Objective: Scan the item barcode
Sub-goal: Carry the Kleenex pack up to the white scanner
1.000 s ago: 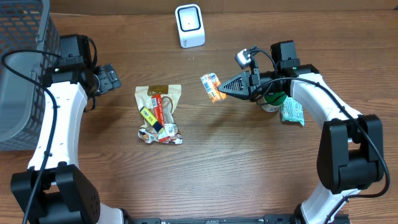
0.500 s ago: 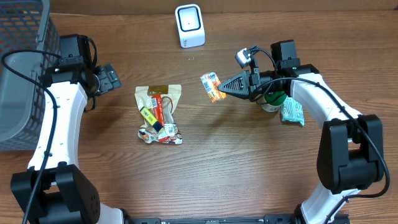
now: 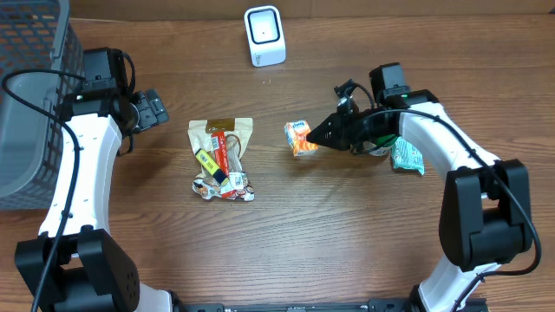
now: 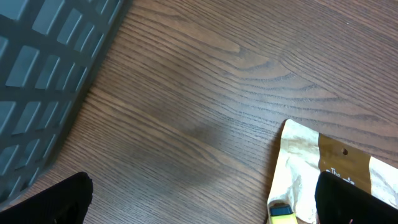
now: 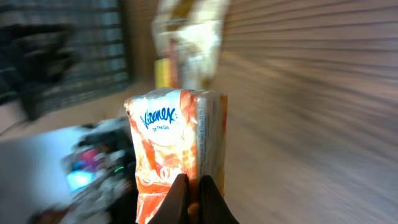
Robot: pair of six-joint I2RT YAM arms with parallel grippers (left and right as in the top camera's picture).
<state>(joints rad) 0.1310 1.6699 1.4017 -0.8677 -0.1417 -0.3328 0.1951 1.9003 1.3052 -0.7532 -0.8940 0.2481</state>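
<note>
Change: your right claw (image 3: 315, 137) swung the tissue pack (image 3: 300, 137) a little farther from the scanner (image 3: 264, 35) than it hung a second ago. The wrist rolled with it, and the right wrist view was smeared with motion.
Meaning: I read that as a re-aim, turning another face of the pack outward to hunt for the barcode. No barcode showed in any view, so the scan looked not yet done.
Item: the tissue pack was held over the surface (image 3: 303, 243), seemingly off the wood. It sat well apart from the white scanner at the far edge, and to the right of the snack pile (image 3: 222, 160).
Right claw: pinched tight on the pack's lower edge (image 5: 177, 146), tips drawn together on the wrapper, logo face toward the wrist camera.
Right arm: elbow bent out on your right, forearm reaching left toward the middle, claw pointing left.
Left claw (image 3: 153, 109): spread wide, gripping nothing, unmoved over that second.
Left arm: parked beside the basket (image 3: 35, 78), claw aimed right over bare wood near the snack pile's top corner.
</note>
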